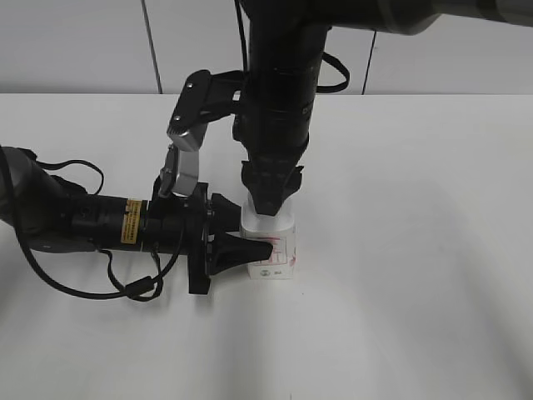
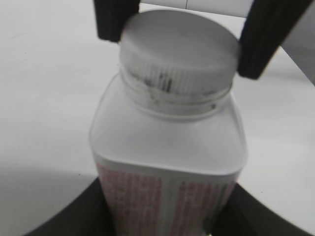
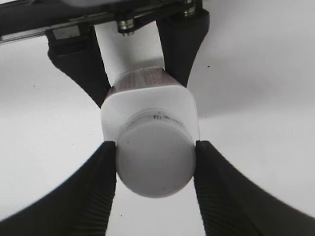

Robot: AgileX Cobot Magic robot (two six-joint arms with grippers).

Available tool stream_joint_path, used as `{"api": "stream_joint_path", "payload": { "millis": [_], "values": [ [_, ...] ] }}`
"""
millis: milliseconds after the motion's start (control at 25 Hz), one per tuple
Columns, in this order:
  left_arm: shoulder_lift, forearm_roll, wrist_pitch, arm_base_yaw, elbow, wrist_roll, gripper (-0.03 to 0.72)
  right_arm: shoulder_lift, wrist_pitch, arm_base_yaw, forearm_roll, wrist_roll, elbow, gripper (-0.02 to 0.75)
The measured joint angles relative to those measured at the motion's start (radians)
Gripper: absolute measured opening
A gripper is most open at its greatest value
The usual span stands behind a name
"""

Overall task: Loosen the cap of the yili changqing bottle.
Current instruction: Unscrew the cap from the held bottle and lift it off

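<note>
Right wrist view, lower half of the frame: the right gripper [image 3: 155, 162] has its two fingers [image 3: 101, 187] closed against opposite sides of the cap [image 3: 155, 164], pads touching the ribbed rim with no gap that we can see. The cap sits squarely between them, so we judge that the coming twist turns about the bottle's upright long axis, which runs straight up into this gripper.

Upper part of the same frame: the left gripper [image 3: 133, 69] clamps the yili changqing bottle [image 3: 147, 101] lower down, one finger on each side of the squarish body at the red label.

Exterior view, centre: the bottle [image 1: 273, 250] stands upright on the counter [image 1: 416, 250], the right arm descending onto it from the top of the frame, the left arm [image 1: 83, 221] lying low and reaching in from the left edge. The right gripper alone touches the cap.

The white counter appears bare around the bottle; a pale panelled wall [image 1: 75, 42] fills the top of the frame.
</note>
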Motion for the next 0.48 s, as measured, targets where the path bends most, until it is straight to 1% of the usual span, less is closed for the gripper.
{"api": "stream_joint_path", "payload": {
  "millis": [80, 240, 360, 480],
  "values": [
    [0.0, 0.0, 0.0, 0.0, 0.0, 0.0, 0.333, 0.0, 0.0, 0.0, 0.001, 0.029, -0.002, 0.41],
    [0.0, -0.001, 0.0, 0.0, 0.0, -0.001, 0.33, 0.0, 0.004, 0.0, 0.01, 0.098, -0.027, 0.537],
    [0.0, -0.001, 0.0, 0.0, 0.0, -0.001, 0.33, 0.0, 0.004, 0.0, 0.02, 0.165, -0.063, 0.569],
    [0.0, 0.0, 0.0, 0.0, 0.0, -0.001, 0.33, -0.011, 0.004, 0.0, 0.019, 0.335, -0.086, 0.577]
  ]
}}
